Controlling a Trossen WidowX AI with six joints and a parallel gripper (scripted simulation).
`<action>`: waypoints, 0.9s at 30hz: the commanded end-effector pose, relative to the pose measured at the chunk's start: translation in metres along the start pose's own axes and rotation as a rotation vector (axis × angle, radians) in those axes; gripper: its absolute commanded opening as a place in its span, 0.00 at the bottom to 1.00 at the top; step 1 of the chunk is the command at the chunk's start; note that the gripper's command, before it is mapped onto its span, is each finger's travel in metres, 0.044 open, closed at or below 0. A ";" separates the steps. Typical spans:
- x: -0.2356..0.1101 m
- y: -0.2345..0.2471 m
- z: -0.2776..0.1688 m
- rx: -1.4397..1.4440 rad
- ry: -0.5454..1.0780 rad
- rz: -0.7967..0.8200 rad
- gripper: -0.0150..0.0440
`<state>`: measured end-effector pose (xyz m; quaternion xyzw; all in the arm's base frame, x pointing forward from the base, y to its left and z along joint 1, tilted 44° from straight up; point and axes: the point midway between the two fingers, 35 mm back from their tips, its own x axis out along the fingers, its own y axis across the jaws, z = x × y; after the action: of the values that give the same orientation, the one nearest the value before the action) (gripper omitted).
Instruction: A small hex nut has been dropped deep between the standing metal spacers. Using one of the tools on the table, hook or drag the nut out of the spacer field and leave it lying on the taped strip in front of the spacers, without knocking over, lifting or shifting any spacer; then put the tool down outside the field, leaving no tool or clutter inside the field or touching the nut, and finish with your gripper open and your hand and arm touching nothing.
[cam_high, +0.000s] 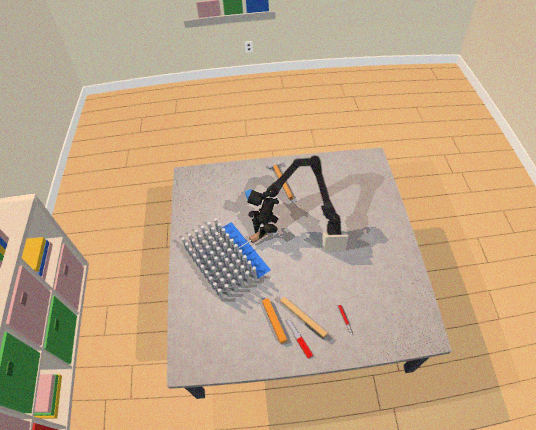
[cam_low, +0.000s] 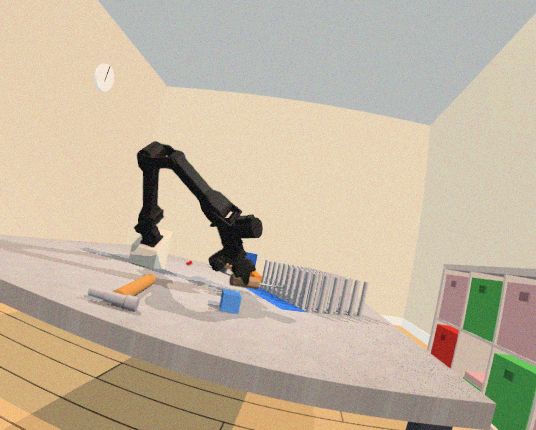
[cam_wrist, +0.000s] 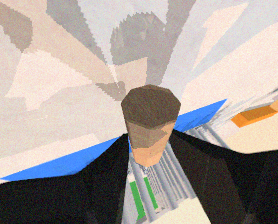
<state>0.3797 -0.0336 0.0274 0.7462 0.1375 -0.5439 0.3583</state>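
Note:
My gripper (cam_high: 258, 234) (cam_low: 245, 278) (cam_wrist: 148, 135) is shut on the brown wooden handle (cam_high: 255, 237) (cam_low: 242, 281) (cam_wrist: 150, 120) of a thin hook tool. It hangs low just beside the blue taped strip (cam_high: 255, 255) (cam_low: 277, 299) (cam_wrist: 60, 165), on the arm's side. The tool's thin metal shaft (cam_high: 244, 244) (cam_low: 267, 285) reaches into the front rows of the standing grey spacers (cam_high: 220, 255) (cam_low: 315, 290) (cam_wrist: 165, 180). The hex nut is hidden among the spacers.
An orange-handled hammer (cam_high: 285, 184) (cam_low: 127, 292) and a blue block (cam_high: 248, 194) (cam_low: 230, 301) lie behind the arm. An orange bar (cam_high: 275, 320), a wooden stick (cam_high: 303, 317), a red-handled tool (cam_high: 300, 340) and a small red screwdriver (cam_high: 345, 319) lie near the table's front. The arm's base (cam_high: 334, 241) (cam_low: 149, 255) stands mid-table.

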 end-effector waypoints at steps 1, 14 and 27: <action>0.001 0.000 -0.006 0.000 0.007 0.004 0.25; 0.006 0.000 -0.014 0.000 0.008 0.004 0.25; 0.011 0.000 -0.022 0.000 0.009 0.005 0.25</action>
<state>0.3952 -0.0245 0.0204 0.7466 0.1374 -0.5432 0.3587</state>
